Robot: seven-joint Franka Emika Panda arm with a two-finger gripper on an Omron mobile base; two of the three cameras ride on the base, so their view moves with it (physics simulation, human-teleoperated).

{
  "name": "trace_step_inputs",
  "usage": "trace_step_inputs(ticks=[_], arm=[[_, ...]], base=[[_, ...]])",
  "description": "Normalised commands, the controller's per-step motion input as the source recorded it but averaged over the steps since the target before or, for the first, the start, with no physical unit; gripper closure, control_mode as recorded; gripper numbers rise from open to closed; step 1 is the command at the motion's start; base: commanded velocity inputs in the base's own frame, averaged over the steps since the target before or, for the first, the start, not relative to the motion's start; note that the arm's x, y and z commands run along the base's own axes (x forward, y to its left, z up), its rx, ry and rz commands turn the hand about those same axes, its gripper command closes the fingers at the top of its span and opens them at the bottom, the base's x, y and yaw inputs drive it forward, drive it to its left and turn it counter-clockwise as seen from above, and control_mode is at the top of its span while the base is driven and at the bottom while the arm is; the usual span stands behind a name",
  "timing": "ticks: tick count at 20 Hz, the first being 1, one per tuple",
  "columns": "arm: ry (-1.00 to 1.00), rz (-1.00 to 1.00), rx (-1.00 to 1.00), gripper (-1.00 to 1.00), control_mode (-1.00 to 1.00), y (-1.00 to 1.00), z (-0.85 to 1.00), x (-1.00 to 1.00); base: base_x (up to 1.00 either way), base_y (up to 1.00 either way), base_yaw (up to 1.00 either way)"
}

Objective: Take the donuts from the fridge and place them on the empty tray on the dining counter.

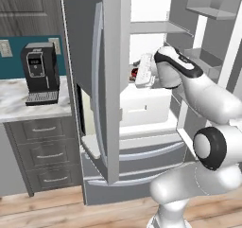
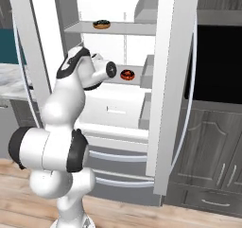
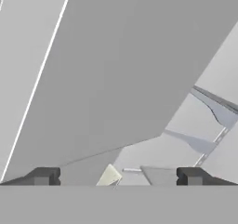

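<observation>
So the fridge (image 2: 165,80) has both doors swung open, white inside on show. The arm (image 1: 198,94) reaches in at middle shelf height. The gripper (image 3: 116,176) has its 2 fingers spread wide, nothing between them. 2 donuts inside: the tan one (image 2: 101,24) sits on the upper shelf, the red-orange one (image 2: 127,74) on the shelf below, just beside the hand.
</observation>
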Motion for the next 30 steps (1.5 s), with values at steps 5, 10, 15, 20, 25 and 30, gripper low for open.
trace_step_inputs(ticks=[5,10,15,20,25,30], arm=[[-0.22,0.19,-0.13,-1.0,-1.0,1.0,-0.48,0.0],[-0.2,0.19,-0.14,-1.0,-1.0,1.0,-0.09,-0.06],[-0.22,0.18,-0.19,-1.0,-1.0,1.0,0.01,0.0],[-0.21,0.11,-0.24,-1.0,-1.0,1.0,0.0,-0.01],[-0.25,0.04,-0.25,-1.0,-1.0,0.83,0.0,-0.14],[-0.55,-0.14,-0.14,-1.0,-1.0,-0.34,0.03,-0.59]], base=[[0.0,0.0,0.0],[0.0,0.0,0.0],[0.0,0.0,0.0],[0.0,0.0,0.0],[0.0,0.0,0.0],[0.0,0.0,0.0]])
